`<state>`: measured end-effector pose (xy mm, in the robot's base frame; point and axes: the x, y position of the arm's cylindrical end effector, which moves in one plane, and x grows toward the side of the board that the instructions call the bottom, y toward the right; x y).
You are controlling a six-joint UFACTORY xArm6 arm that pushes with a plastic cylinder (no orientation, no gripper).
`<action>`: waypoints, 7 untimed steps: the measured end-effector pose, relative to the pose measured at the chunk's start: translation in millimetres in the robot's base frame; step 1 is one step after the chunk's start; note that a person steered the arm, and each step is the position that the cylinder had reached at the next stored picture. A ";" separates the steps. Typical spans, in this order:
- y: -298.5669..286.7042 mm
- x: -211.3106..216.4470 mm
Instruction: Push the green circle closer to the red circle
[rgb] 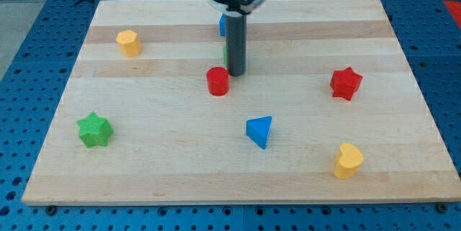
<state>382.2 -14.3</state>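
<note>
The rod comes down from the far middle of the scene, and my tip [236,73] rests on the wooden table [180,173] just to the right of, and a little farther back than, the red circle [217,81]. The arm has no fingers at all, only this straight dark rod, so nothing is held; it can only push.

The green circle [225,52] is almost wholly hidden behind the rod: only a thin green sliver shows at the rod's left edge, just beyond the red circle. Its shape cannot be made out from that sliver. It lies near the red circle, but whether the two touch cannot be told. Whether my tip touches the green block cannot be told either, since the rod covers the spot.

A blue block [222,24] sits farther back still, also partly covered by the rod, with only its left part showing; its shape is unclear.

The other blocks lie well apart from the tip. A yellow hexagon-like block [128,42] stands at the far left. A green star [94,129] lies at the near left. A red star [346,83] sits at the right, about level with the red circle. A blue triangle [260,131] lies nearer the viewer, to the right of centre, and a yellow heart [348,160] rests at the near right.
</note>
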 end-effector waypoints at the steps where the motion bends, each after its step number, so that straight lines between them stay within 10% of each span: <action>1: 19.7 -24.9; 3: 31.6 -79.2; 7: -37.5 -46.6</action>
<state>335.5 -51.8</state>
